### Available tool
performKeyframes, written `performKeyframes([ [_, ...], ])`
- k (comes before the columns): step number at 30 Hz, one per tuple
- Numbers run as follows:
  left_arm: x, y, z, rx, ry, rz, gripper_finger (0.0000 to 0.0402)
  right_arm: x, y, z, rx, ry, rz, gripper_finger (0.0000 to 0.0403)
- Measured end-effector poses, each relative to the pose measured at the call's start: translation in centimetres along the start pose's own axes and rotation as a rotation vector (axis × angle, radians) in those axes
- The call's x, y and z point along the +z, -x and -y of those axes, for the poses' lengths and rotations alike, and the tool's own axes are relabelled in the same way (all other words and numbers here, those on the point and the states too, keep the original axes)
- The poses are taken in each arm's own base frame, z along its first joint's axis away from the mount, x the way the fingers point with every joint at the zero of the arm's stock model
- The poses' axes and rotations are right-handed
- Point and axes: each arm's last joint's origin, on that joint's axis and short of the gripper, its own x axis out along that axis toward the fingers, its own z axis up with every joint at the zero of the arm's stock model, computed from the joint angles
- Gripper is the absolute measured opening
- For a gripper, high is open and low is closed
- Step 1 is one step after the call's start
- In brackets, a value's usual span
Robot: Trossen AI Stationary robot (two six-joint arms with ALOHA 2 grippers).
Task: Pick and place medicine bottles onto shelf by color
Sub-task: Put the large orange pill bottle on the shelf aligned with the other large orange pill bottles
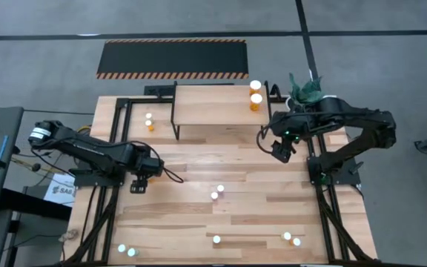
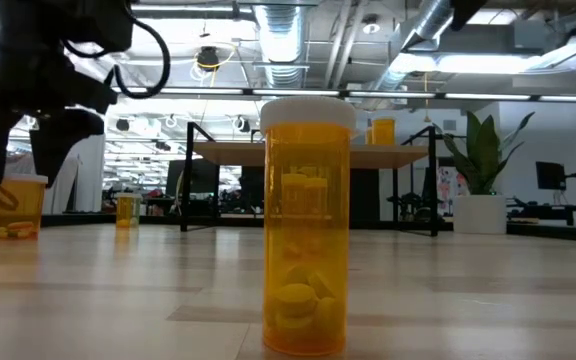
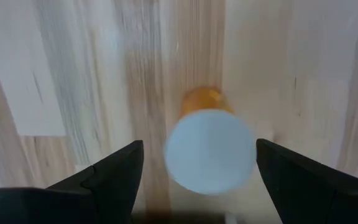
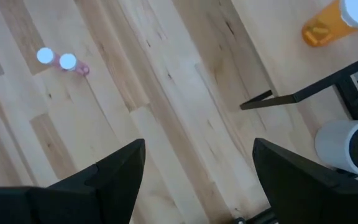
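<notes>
Orange pill bottle (image 3: 209, 144) stands on the tabletop between my left gripper (image 3: 197, 177) fingers, spread wide and empty; descending off-centre could tip it. Right gripper (image 4: 197, 180) waits open beside the shelf (image 1: 212, 105).

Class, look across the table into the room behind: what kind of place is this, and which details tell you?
Probably an open lab or workshop: exposed ceiling ducts, a striped floor mat, and desks with monitors behind.

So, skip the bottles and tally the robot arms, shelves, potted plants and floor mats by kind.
Robot arms: 2
Shelf: 1
Potted plant: 1
Striped mat: 1
Total: 5
</notes>
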Motion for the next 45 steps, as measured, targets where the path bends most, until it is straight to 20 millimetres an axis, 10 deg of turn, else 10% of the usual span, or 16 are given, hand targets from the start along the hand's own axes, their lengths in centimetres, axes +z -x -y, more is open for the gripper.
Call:
performKeyframes([
  [33,0.5,-0.3,0.2,-0.030,0.010,-0.023,0.0229,0.1,0.0,0.3,0.010,0.057,-0.010,0.0317],
  [45,4.4,9.2,-0.3,-0.138,0.100,0.263,0.0229,0.1,0.0,0.3,0.010,0.081,-0.009,0.0317],
])
